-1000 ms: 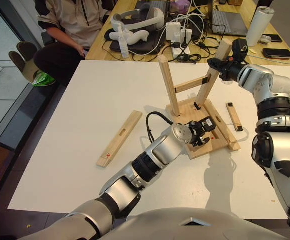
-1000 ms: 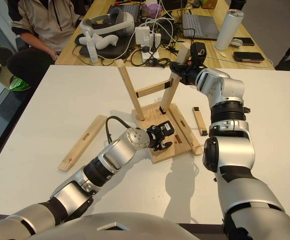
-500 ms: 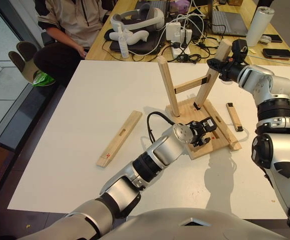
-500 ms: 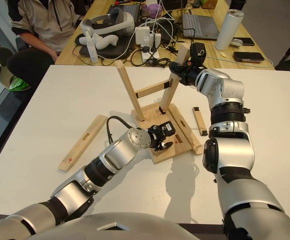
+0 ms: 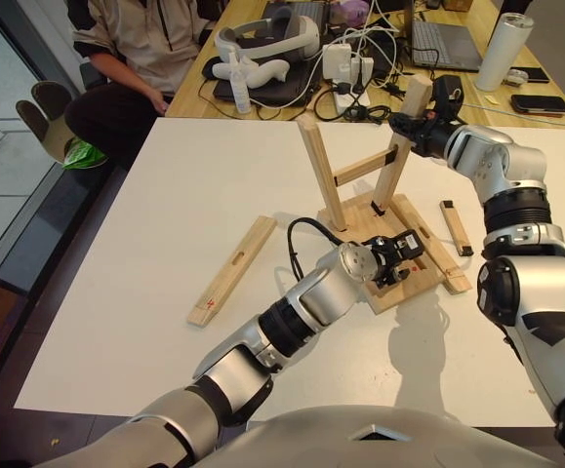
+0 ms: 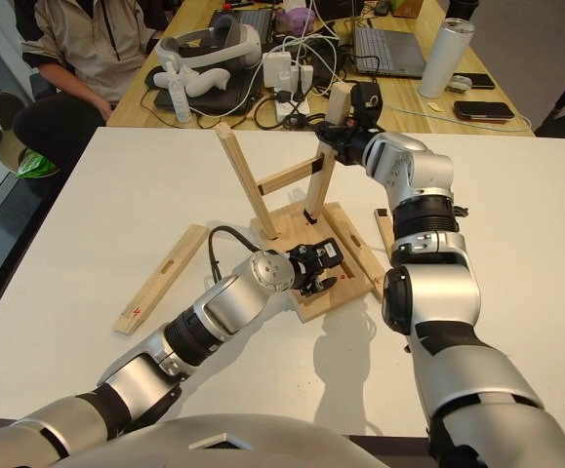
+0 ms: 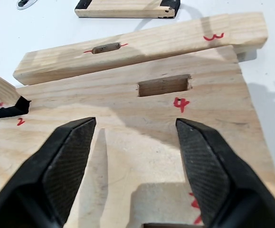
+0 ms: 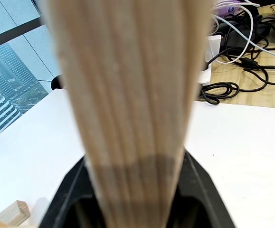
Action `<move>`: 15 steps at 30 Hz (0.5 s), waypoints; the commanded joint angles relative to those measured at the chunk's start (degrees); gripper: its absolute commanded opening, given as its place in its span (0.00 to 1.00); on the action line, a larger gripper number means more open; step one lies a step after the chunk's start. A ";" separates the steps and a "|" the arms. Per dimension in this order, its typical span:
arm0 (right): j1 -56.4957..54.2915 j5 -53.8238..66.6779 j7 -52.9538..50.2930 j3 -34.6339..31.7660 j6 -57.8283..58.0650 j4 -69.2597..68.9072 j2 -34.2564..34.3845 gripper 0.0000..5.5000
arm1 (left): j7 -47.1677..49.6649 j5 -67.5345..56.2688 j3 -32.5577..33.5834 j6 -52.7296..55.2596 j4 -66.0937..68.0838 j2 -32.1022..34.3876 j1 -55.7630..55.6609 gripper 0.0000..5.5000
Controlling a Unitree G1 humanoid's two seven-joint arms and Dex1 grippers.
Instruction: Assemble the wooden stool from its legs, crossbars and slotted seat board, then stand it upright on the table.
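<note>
Two legs stand in the slotted seat board [image 5: 362,216], which lies flat on the white table [image 5: 165,195]. The left leg [image 5: 322,174] and the right leg [image 5: 396,161] are joined partway up by a crossbar [image 5: 360,170], and they lean apart toward the top. The right leg is grasped near its upper end by the right gripper [image 5: 406,122]. In the right wrist view the leg is so close that much of the scene is blocked. The dark fingers [image 8: 71,190] pressed against its two sides can be made out.

The left gripper [image 7: 135,124] is held just above the near part of the seat board with its fingers spread apart and nothing between them. Whether they touch the wood cannot be told. In the head views part of the board is covered by this gripper. Between the fingers, in the left wrist view, one empty slot [image 7: 165,85] is seen beside a red mark. A second opening is cut off by the picture's edge.

A third leg [image 5: 428,244] lies against the board's right side. A short crossbar [image 5: 454,227] with black ends lies just beyond it on the table. A fourth leg [image 5: 233,270] lies well apart to the left.
</note>
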 commanded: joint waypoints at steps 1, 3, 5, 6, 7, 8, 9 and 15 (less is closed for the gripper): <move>-0.87 -1.68 0.01 1.32 -0.07 4.49 2.57 0.18 | -1.00 0.80 -1.87 1.68 2.07 1.63 1.57 0.58; -0.85 -2.10 0.97 1.99 -0.45 4.24 2.98 0.18 | -1.22 1.03 -1.98 1.61 2.19 1.94 1.42 0.58; -0.03 -2.40 2.04 2.63 -0.14 2.77 3.28 0.18 | -1.36 1.26 -1.97 1.57 2.35 2.12 1.30 0.58; 0.45 -2.44 2.40 2.84 0.15 1.97 3.30 0.18 | -1.39 1.34 -1.96 1.55 2.42 2.14 1.26 0.58; 0.98 -2.45 2.97 3.18 0.52 1.04 3.32 0.18 | -1.35 1.40 -1.92 1.52 2.51 2.13 1.25 0.58; 1.73 -2.56 3.77 3.87 1.04 -0.45 3.37 0.18 | -1.29 1.46 -1.87 1.47 2.62 2.10 1.26 0.58; 2.47 -2.63 4.47 4.57 1.59 -1.97 3.42 0.18 | -1.23 1.50 -1.83 1.41 2.75 2.04 1.25 0.58; 8.56 -3.69 7.48 10.21 5.12 -13.61 3.70 0.18 | -1.14 1.73 -1.59 0.78 3.67 1.62 0.98 0.58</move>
